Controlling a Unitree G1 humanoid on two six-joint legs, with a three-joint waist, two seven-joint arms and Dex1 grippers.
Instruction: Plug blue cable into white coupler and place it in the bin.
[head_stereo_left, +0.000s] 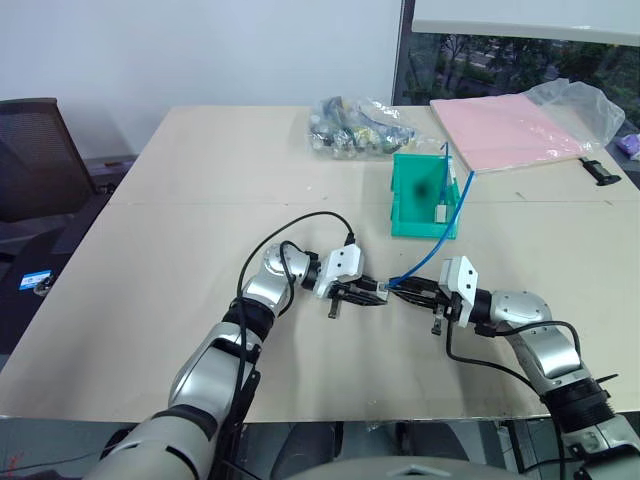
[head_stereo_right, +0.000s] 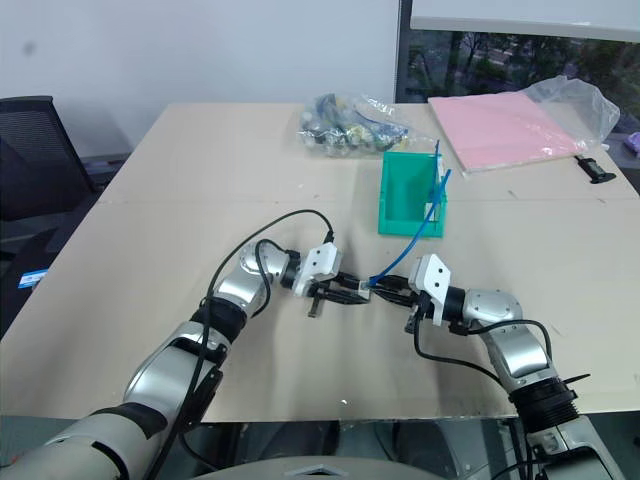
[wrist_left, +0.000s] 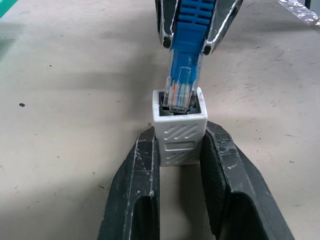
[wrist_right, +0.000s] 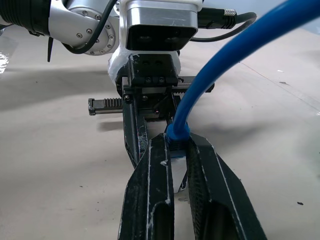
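Note:
My left gripper (head_stereo_left: 370, 291) is shut on the white coupler (wrist_left: 180, 132), a small ribbed block held between its black fingers (wrist_left: 142, 170) with the socket facing away. My right gripper (wrist_right: 177, 142) is shut on the blue cable (wrist_right: 220, 60) just behind its clear plug (wrist_left: 181, 90). The plug's tip sits in the mouth of the coupler's socket. Both grippers meet tip to tip just above the table's middle front. From there the cable arcs back over the right wall of the teal-green bin (head_stereo_left: 398, 195), which stands upright further back.
A clear bag of mixed parts (head_stereo_left: 355, 125) lies behind the bin. A pink pad (head_stereo_left: 505, 130) under clear plastic is at the back right, with a small black item (head_stereo_left: 600, 172) beside it. A dark office chair (head_stereo_left: 35, 160) stands off the table's left.

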